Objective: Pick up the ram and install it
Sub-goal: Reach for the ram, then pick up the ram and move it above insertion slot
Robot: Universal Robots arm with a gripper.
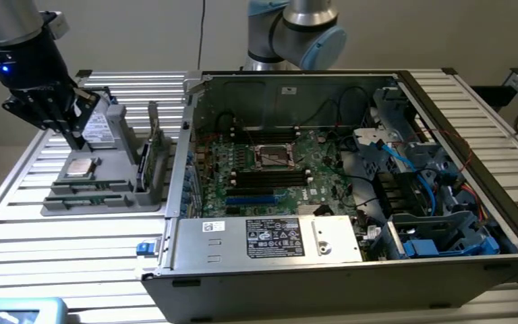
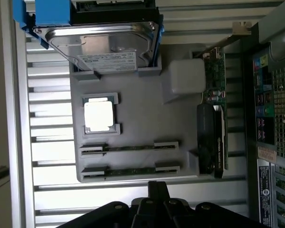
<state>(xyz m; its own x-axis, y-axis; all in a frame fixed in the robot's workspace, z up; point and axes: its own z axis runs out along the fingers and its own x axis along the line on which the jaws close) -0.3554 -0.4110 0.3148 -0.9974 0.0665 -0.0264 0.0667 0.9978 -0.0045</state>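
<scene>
Gripper [image 1: 77, 140] hung over the near end of the grey tray [image 1: 156, 200], pointing down at it.

At the tray's near edge the ram [image 2: 130, 170] sat on edge in its holder, its long axis running along that edge, parallel to a second stick [image 2: 130, 147]. Behind them lay a processor chip [image 2: 99, 115], then a hard drive [image 2: 109, 47]. The arm [image 1: 16, 47] stood almost upright above. Grip spread or closed? Closed. An open computer case [image 1: 331, 287] stood on the exterior view's right.
</scene>
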